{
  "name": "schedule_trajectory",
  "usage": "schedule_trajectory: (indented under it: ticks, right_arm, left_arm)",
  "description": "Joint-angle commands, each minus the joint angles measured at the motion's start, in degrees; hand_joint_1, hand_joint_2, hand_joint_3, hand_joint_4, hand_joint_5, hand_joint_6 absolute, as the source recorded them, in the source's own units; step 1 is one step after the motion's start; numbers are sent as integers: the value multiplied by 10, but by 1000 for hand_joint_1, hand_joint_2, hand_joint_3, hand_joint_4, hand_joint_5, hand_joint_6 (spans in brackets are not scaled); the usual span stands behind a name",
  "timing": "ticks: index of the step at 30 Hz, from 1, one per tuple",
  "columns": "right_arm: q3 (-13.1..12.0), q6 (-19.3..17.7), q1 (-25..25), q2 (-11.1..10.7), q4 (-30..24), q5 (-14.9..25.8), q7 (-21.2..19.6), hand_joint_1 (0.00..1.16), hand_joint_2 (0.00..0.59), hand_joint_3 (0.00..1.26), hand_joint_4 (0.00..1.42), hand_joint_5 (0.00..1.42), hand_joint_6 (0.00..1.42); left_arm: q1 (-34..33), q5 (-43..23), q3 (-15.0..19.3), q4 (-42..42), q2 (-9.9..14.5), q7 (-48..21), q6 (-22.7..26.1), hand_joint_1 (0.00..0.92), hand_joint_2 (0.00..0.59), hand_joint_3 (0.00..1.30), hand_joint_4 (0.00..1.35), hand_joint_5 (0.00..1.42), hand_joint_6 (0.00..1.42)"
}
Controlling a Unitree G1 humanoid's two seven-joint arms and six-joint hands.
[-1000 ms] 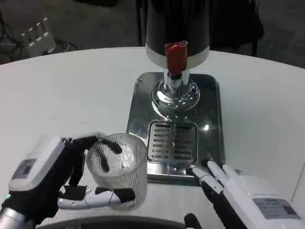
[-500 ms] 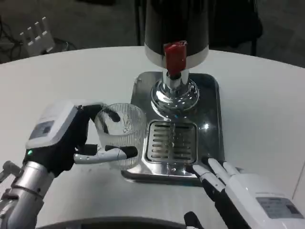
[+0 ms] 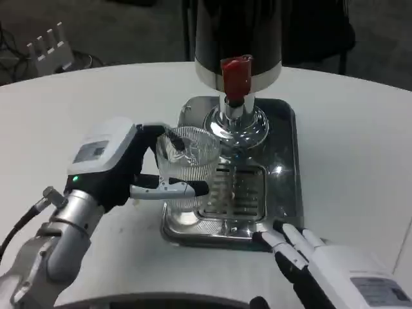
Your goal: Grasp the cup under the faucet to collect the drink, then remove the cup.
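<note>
A: What surface is this, and what surrounds it?

B: A white round table (image 3: 77,96), its far edge curving across the top of the head view. Beyond it lies a dark floor, with loose black cables (image 3: 13,55) at the upper left and a small white pronged object (image 3: 48,46) standing among them. Dark chair legs or a stand rise behind the machine at the upper right; too dim to tell which.

A: And on the table?

B: A shiny steel drip tray (image 3: 283,174) with a slotted grate (image 3: 241,190) set into its near half. At the tray's far end stands a black drink dispenser (image 3: 238,32) on a chrome base (image 3: 235,125), a red tap lever (image 3: 235,77) on its front.

A: Where is the cup?

B: The clear ribbed cup (image 3: 190,168) sits upright over the tray's left side, at the grate's left edge, just in front and to the left of the chrome base. Whether it rests on the tray or is lifted off it cannot be told.

A: Who has it?

B: The left hand (image 3: 112,170) wraps it from the left, thumb across the near side, other fingers around the far rim.

A: The other hand?

B: The right hand (image 3: 322,264) hovers well above the table by the tray's near right corner, fingers straight and slightly apart, holding nothing.
</note>
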Motion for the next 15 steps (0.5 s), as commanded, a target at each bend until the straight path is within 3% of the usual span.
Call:
schedule_trajectory:
  ticks: [1, 15]
  right_arm:
    - [-5, -19, 17, 10, -10, 9, -12, 441, 526, 115, 1, 15, 45]
    - [-31, -31, 20, 19, -10, 25, -6, 439, 526, 115, 10, 15, 47]
  left_arm:
    - [-38, 15, -26, 22, -9, 22, 14, 442, 186, 1014, 1082, 1291, 1424]
    - [-88, 29, -84, 60, -36, 33, 32, 434, 181, 1008, 1066, 1258, 1424]
